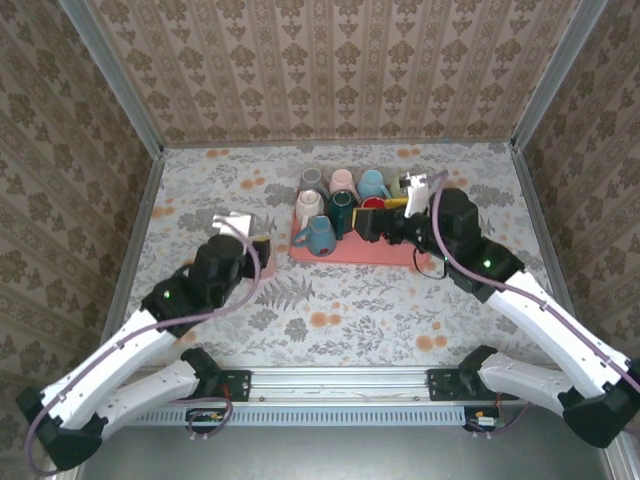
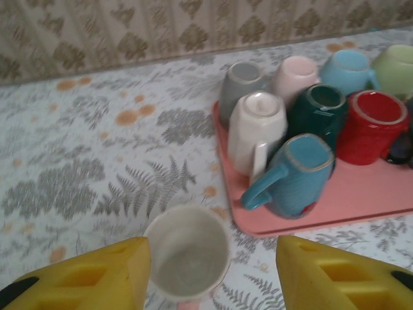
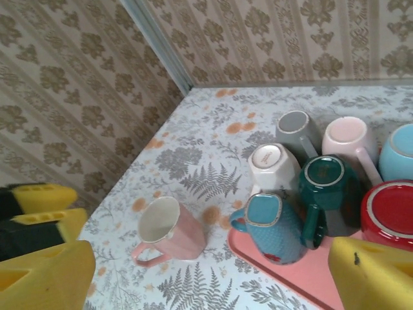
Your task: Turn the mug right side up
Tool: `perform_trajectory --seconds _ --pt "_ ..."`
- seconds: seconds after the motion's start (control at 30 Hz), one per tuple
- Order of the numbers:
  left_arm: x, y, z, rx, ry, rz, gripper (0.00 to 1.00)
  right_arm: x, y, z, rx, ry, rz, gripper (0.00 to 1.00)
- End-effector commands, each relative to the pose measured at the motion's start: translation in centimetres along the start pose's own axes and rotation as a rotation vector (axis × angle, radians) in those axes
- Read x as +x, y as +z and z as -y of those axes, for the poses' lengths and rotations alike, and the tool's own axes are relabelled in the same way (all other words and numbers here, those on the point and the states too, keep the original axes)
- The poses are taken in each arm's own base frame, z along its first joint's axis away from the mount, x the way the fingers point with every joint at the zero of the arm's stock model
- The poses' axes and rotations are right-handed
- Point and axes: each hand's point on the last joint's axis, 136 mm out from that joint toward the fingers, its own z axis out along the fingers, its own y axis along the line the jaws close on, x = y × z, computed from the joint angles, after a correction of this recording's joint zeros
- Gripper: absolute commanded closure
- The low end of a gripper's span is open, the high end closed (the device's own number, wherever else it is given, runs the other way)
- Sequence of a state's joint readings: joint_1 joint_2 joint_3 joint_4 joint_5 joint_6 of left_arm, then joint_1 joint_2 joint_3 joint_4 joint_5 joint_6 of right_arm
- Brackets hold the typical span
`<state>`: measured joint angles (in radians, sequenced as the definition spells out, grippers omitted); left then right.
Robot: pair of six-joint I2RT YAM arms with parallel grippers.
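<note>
Left hand [image 2: 213, 252]: hangs high over tabletop [image 2: 77, 161], yellow fingers [image 2: 97, 274] apart, clamps nothing. Is up and away from pink mug [image 2: 187, 258]. Both fingers stand clear of rim with bare gap.

Pink mug: stands on tabletop mouth up, pale interior open to left wrist camera. Sits off tray [image 2: 361, 203], just beside its near left corner. In right wrist view, shows handle pointing away from tray.

Tray: pink, lies mid-tabletop, carries mugs packed close together. White mug [image 2: 257, 129] and dark green mug [image 2: 316, 110] stand side by side, bases up. Blue mug [image 2: 297, 177] sits nearest front edge, handle pointing left. Red mug [image 2: 374, 126] stands just right of green one. Back row runs grey mug [image 2: 240, 84], pale pink mug [image 2: 293, 74], light blue mug [image 2: 348, 68], pale green mug [image 2: 395, 68].

Right hand [image 3: 213, 281]: hovers over tray's right side, fingers spread wide, holds nothing.
</note>
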<state>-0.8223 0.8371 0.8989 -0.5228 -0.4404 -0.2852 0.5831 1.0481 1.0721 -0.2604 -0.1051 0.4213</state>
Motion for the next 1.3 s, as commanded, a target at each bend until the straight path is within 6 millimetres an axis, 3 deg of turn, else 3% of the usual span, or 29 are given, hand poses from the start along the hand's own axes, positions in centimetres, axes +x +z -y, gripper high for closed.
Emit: perform_trajectory --seconds 0.0,0.13,0.27,0.47,0.6,0.77,0.93,1.27 --pt "0.9 0.5 1.5 0.058 0.183 -0.165 0.44 2.4 1.6 2.3 0.123 -0.022 -0.176 0.1" --pt "0.0 1.0 2.0 0.072 0.213 -0.166 0.41 3.2 4.7 2.6 0.175 -0.008 -0.347 0.14" --pt "0.2 1.0 0.1 0.018 0.153 -0.093 0.39 4.1 9.5 2.9 0.264 -0.02 -0.459 0.15" --pt "-1.2 -2.5 -3.4 -0.043 -0.069 0.055 0.3 4.2 16.0 3.8 0.455 0.017 -0.525 0.17" --pt "-0.5 -3.4 -4.3 -0.054 -0.086 0.122 0.31 5.0 19.5 4.3 0.561 0.008 -0.562 0.18" --pt "-0.8 -4.1 -4.8 -0.06 -0.09 0.157 0.32 5.9 21.7 6.2 0.646 0.009 -0.571 0.19" --pt "-0.8 -4.3 -4.1 -0.008 -0.091 0.181 0.32 7.2 23.9 6.2 0.599 0.027 -0.572 0.14" --pt "-0.9 -4.4 -3.3 0.04 -0.096 0.196 0.32 9.3 26.6 7.3 0.593 -0.063 -0.577 0.14"
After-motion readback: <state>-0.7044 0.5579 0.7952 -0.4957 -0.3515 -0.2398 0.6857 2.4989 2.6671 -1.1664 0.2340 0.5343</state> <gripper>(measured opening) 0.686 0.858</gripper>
